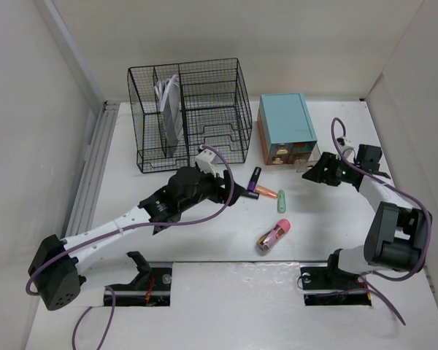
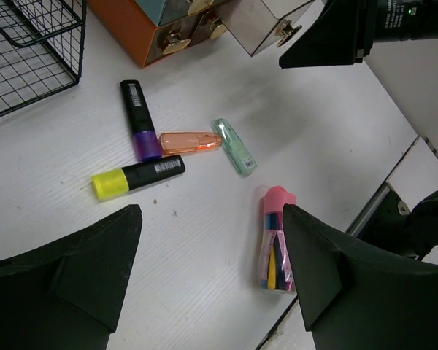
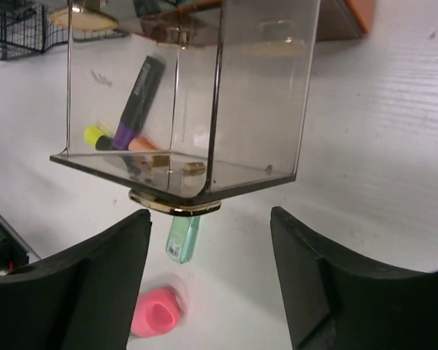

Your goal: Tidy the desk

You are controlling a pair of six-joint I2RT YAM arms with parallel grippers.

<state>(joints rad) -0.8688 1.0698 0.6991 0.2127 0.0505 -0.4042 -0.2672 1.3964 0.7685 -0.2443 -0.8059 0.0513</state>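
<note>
The white desk (image 1: 328,219) holds a loose cluster of items. A black highlighter with a purple cap (image 2: 139,120), a black one with a yellow cap (image 2: 137,176), an orange marker (image 2: 190,141) and a pale green one (image 2: 234,146) lie together. A clear tube with a pink cap (image 2: 276,240) lies nearer the front. My left gripper (image 2: 212,248) is open and empty above them, left of the tube. My right gripper (image 3: 212,240) is open, facing the gold handle (image 3: 174,204) of a clear drawer (image 3: 186,95) pulled out of the teal drawer box (image 1: 286,127).
A black wire-mesh organizer (image 1: 186,113) with white papers stands at the back left. The teal box is to its right. White walls border the desk on three sides. The arm bases sit at the near edge.
</note>
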